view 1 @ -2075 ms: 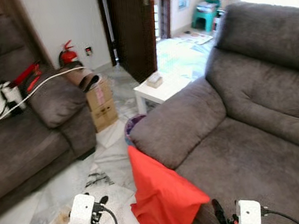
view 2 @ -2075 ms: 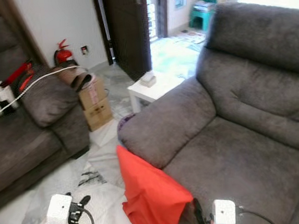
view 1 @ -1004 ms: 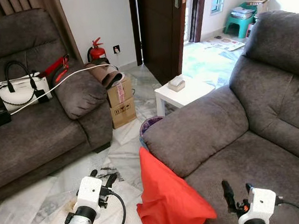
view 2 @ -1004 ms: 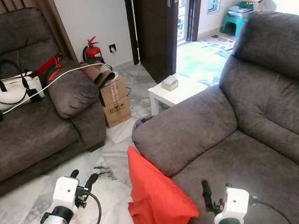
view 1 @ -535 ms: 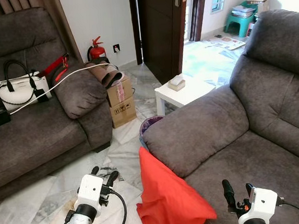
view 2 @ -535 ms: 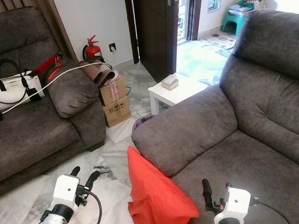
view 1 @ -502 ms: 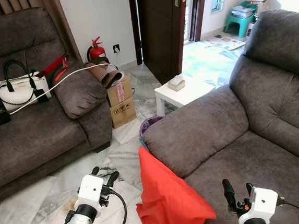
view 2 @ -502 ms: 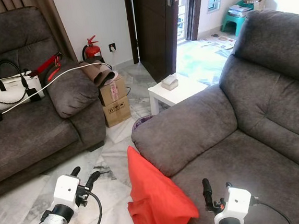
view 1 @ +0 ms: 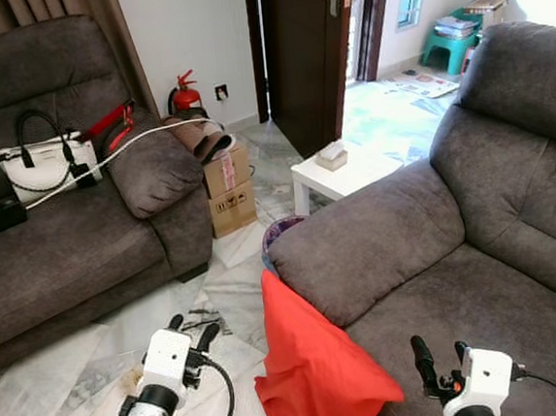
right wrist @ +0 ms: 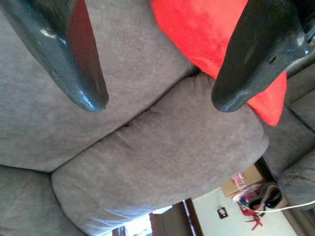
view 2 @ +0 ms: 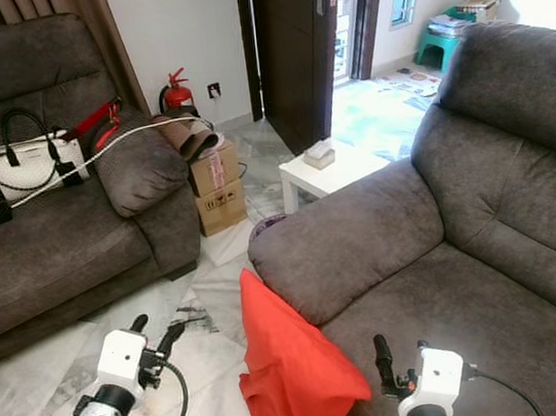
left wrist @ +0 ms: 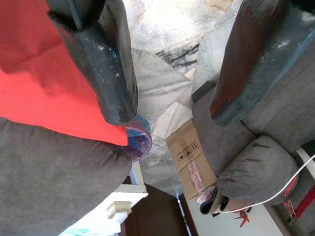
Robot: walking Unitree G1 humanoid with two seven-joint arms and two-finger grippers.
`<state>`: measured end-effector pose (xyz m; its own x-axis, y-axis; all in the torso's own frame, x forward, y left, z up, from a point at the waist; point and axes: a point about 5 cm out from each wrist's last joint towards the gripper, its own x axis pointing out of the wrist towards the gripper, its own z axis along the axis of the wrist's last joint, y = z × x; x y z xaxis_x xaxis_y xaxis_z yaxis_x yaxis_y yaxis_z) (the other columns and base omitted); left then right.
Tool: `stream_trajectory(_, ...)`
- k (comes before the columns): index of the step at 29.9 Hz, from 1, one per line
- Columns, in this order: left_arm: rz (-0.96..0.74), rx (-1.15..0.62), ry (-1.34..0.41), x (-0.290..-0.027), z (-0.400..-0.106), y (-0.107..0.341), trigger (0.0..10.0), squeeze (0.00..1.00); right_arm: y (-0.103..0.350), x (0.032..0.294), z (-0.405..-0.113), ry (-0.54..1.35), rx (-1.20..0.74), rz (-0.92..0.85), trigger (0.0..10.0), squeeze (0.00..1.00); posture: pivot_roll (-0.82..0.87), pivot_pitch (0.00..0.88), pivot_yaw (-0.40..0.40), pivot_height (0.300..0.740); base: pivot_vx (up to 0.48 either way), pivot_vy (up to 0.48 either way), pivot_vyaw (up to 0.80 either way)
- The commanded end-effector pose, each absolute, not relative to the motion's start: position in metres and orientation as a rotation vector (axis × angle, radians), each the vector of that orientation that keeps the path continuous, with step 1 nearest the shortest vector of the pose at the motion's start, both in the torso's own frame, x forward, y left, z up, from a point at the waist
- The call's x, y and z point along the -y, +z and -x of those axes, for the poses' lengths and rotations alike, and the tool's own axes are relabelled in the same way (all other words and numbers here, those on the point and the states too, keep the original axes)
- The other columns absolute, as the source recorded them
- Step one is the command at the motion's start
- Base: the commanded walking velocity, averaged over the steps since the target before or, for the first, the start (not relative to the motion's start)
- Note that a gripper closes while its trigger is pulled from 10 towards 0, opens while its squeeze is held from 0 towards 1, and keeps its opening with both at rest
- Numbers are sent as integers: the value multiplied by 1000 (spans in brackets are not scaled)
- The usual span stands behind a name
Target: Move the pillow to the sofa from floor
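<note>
Head stereo downward; wrist views close

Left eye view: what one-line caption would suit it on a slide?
Red pillow propped on the floor against the grey sofa, both end effectors open, left and right flanking it.

Pillow (view 1: 316, 365): smooth matt red cloth. Sofa (view 1: 457, 251): grey napped fabric, suede-like, matt. Floor (view 1: 222, 291): polished marble-look tile, veined, slightly glossy. Left hand (left wrist: 170, 64) fingers (left wrist: 106, 59): black, hard, scuffed semi-gloss. Box (view 1: 228, 183): plain brown cardboard, taped. Small surface (view 1: 338, 175): white, smooth.
</note>
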<state>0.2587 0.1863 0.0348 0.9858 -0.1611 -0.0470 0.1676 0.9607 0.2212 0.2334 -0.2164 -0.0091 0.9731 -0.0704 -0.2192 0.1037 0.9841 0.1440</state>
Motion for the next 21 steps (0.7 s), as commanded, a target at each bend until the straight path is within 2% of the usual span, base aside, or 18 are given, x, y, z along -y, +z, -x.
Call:
stream_trajectory(1,-232,-46,-166,-188,-257,33,10000,0,-10,214,-233,-72,-223,-146,10000,0,-78,4,54,671,0,0,0)
stream_trajectory(21,-226,-47,-159,-187,-258,33,10000,0,-7,213,-239,-55,-225,-127,10000,0,-72,22,44,671,0,0,0)
